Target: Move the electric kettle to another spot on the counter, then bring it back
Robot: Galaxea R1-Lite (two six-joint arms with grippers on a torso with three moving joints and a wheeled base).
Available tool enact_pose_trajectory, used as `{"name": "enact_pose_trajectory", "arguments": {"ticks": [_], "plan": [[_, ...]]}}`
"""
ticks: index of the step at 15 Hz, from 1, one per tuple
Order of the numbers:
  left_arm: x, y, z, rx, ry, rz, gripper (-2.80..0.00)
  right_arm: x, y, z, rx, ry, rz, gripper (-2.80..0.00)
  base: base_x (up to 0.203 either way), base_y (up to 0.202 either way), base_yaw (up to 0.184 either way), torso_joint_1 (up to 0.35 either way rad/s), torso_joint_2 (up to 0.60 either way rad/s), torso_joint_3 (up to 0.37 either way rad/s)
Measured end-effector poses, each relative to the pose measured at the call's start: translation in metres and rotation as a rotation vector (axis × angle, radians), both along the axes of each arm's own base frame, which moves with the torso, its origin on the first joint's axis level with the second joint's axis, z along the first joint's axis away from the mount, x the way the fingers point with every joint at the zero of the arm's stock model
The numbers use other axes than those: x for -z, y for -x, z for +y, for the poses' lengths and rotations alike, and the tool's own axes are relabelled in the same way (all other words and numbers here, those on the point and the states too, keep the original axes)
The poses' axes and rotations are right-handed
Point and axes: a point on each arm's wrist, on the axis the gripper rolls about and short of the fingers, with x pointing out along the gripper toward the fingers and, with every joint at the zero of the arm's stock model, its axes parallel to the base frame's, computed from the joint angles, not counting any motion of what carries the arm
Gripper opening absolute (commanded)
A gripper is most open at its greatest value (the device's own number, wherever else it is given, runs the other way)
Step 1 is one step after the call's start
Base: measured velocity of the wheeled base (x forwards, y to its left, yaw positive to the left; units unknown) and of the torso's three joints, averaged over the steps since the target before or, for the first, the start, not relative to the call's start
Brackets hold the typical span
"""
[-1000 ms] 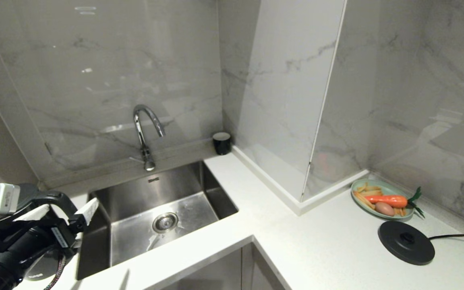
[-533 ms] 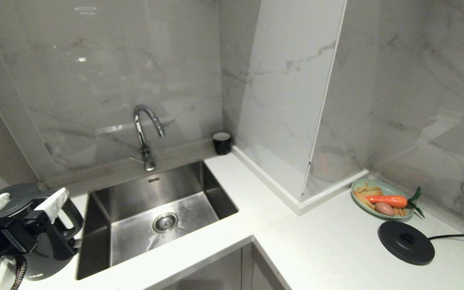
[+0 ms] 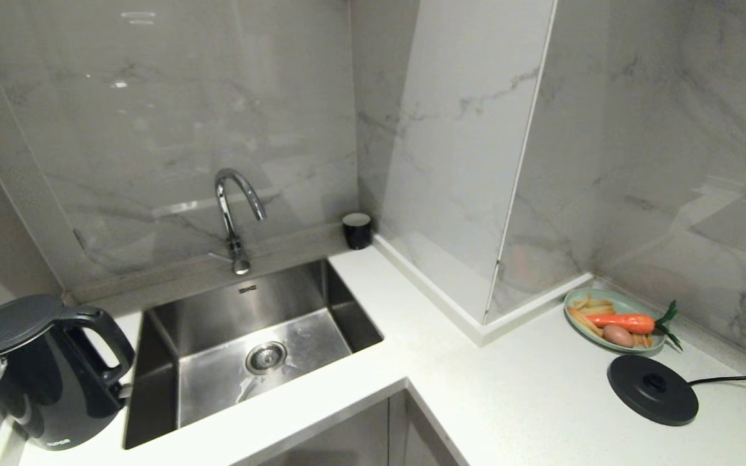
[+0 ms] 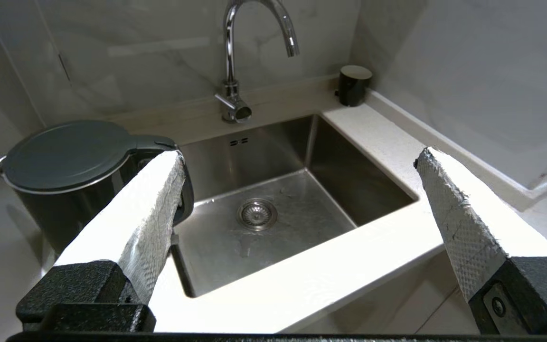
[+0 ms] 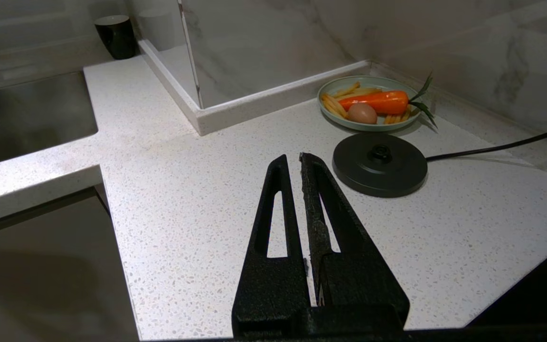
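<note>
Standing left of the stainless steel sink (image 3: 250,349), the glossy black electric kettle (image 3: 36,375) with flat round lid and loop handle rests upright on the white speckled stone counter (image 3: 509,401), well apart from its flat round black corded base disc (image 3: 653,389); we log the outward move as apparently done, the return as outstanding. Left gripper (image 4: 297,204): white padded fingers (image 4: 152,213) spread wide, nothing between them, one finger near the kettle's handle in its wrist view but not gripping it; only a finger's pale tip shows at the head view's left edge. Right gripper (image 5: 297,166): black fingers closed together, empty, parked above the counter near the base disc. Also present: a green plate (image 3: 612,310) of carrot, egg and fries; a chrome tap (image 3: 234,213); a small black cup (image 3: 356,230). We judge that the left gripper's withdrawal from the standing kettle comes next.
</note>
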Motion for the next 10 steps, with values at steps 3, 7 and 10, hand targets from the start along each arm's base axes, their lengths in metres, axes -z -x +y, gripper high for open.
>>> {"name": "enact_pose_trajectory", "arguments": {"ticks": [3, 7, 10], "plan": [[-0.001, 0.032, -0.001, 0.029, -0.001, -0.028, 0.00, 0.000, 0.000, 0.000, 0.000, 0.000, 0.000, -2.80, 0.000, 0.000, 0.000, 0.000, 0.00, 0.000], [0.014, 0.066, -0.001, 0.042, -0.005, -0.098, 0.00, 0.000, 0.000, 0.000, 0.000, 0.000, 0.000, -2.80, 0.000, 0.000, 0.000, 0.000, 0.00, 0.000], [0.044, 0.078, -0.001, 0.048, -0.013, -0.089, 0.00, 0.000, 0.000, 0.000, 0.000, 0.001, 0.000, -2.80, 0.000, 0.000, 0.000, 0.000, 0.00, 0.000]]}}
